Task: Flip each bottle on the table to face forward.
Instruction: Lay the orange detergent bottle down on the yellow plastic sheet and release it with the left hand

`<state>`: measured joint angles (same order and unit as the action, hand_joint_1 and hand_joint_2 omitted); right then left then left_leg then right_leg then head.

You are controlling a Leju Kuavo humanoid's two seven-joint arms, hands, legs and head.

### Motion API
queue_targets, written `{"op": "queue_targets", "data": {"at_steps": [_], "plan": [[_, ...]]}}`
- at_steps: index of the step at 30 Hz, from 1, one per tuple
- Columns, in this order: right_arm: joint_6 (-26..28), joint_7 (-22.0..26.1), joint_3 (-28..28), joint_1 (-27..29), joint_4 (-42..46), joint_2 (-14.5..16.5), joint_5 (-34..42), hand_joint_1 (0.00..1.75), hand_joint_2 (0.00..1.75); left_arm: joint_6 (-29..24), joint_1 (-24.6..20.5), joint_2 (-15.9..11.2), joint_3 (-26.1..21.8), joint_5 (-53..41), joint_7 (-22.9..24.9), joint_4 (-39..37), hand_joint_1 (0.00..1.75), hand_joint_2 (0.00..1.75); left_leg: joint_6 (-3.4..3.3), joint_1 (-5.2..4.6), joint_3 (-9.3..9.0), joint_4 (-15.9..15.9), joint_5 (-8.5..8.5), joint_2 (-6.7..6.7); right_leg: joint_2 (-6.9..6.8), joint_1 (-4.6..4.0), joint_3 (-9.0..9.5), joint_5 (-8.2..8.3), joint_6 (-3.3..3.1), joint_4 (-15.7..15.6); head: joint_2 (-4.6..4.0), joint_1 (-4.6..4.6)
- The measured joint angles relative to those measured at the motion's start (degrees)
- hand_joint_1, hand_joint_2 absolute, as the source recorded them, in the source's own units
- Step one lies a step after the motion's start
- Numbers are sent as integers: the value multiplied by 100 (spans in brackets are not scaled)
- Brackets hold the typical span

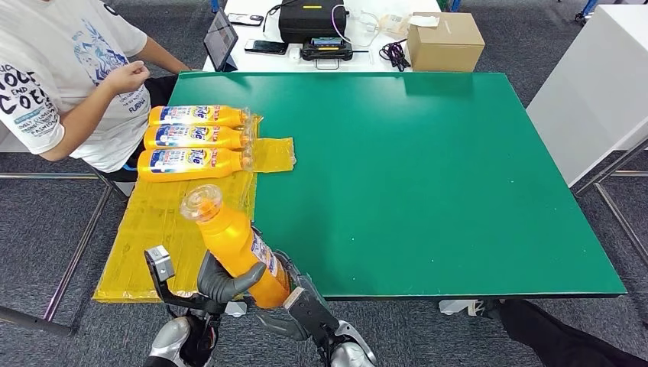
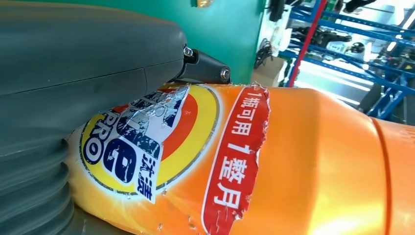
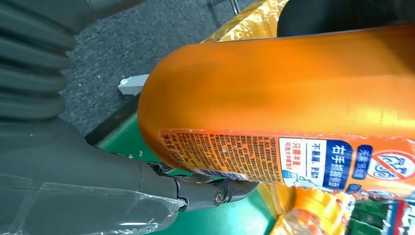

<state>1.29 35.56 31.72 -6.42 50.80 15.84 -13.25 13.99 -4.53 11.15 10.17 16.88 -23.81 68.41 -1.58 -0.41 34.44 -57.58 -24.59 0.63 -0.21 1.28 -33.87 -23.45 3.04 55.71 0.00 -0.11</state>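
An orange detergent bottle (image 1: pixel 229 237) is held up over the table's front-left edge, its clear cap pointing up and away from me. My left hand (image 1: pixel 221 284) wraps around its lower body, and my right hand (image 1: pixel 306 306) grips its base from the other side. In the left wrist view the thumb (image 2: pixel 73 73) presses beside the bottle's (image 2: pixel 303 161) front label. In the right wrist view the bottle's (image 3: pixel 274 98) back label shows above my right hand (image 3: pixel 73 171). Three more bottles (image 1: pixel 195 137) lie side by side, labels up, on a yellow mat (image 1: pixel 153 229).
The green table (image 1: pixel 428 176) stretches to the right. A person (image 1: pixel 61 76) sits at the table's far left corner. Behind it a white table carries a cardboard box (image 1: pixel 445 42), a tablet (image 1: pixel 221 34) and devices. A white cabinet (image 1: pixel 596 92) stands at the right.
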Motion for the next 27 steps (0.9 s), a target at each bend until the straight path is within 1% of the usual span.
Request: {"op": "queue_targets", "data": {"at_steps": [7, 10, 12, 17, 19, 21, 23, 25, 27], "plan": [[8, -11, 4, 71, 252, -22, -2, 0, 0, -13, -5, 0, -25, -10, -8, 105, 175, 175, 0, 0, 0, 0, 0, 0, 0, 0, 0, 0, 0, 0, 0, 1], [32, 32, 3, 126, 407, -39, -9, 0, 0, -277, -6, 0, -42, -227, -115, 139, 175, 175, 0, 0, 0, 0, 0, 0, 0, 0, 0, 0, 0, 0, 0, 1], [19, 31, 0, 241, 756, -78, -2, 0, 0, -655, -15, 0, -108, -526, -262, 190, 175, 175, 0, 0, 0, 0, 0, 0, 0, 0, -1, 0, 0, 0, 0, 1], [-87, -131, -26, 592, 2053, -197, 33, 0, 0, -1574, -162, 0, -461, -1241, -572, 291, 175, 175, 0, 0, 0, 0, 0, 0, 0, 0, -1, 0, 0, 0, 0, 1], [238, 12, -70, 733, 2547, -219, -93, 0, 0, -2165, -248, -1, -605, -1811, -743, 316, 175, 175, 0, 0, 1, 0, 1, 3, -1, 0, -1, 0, 0, 0, 0, 1], [949, 241, -117, 866, 3100, -232, -256, 0, 0, -2969, -347, -9, -743, -2679, -873, 333, 175, 175, 0, 0, 1, 0, 2, 4, -2, 0, 0, 0, 0, 1, 0, 0], [1493, 346, -129, 933, 3614, -250, -237, 0, 0, -3801, -469, -32, -861, -3650, -954, 331, 175, 175, 0, 0, 1, 0, 2, 1, -1, 0, 0, 1, 0, 1, 0, 1], [1638, 284, -123, 949, 3940, -267, -112, 0, 0, -4408, -604, -60, -950, -4392, -1000, 286, 175, 175, 0, 0, 0, 0, 2, 0, 0, 0, 2, 1, 0, 0, 0, 1], [1624, 202, -118, 958, 4117, -278, 57, 0, 0, -4814, -757, -96, -1042, -4918, -1020, 154, 175, 175, 0, 0, -1, 0, 2, 1, -1, 0, 2, 1, 0, 0, 0, 1]]}}
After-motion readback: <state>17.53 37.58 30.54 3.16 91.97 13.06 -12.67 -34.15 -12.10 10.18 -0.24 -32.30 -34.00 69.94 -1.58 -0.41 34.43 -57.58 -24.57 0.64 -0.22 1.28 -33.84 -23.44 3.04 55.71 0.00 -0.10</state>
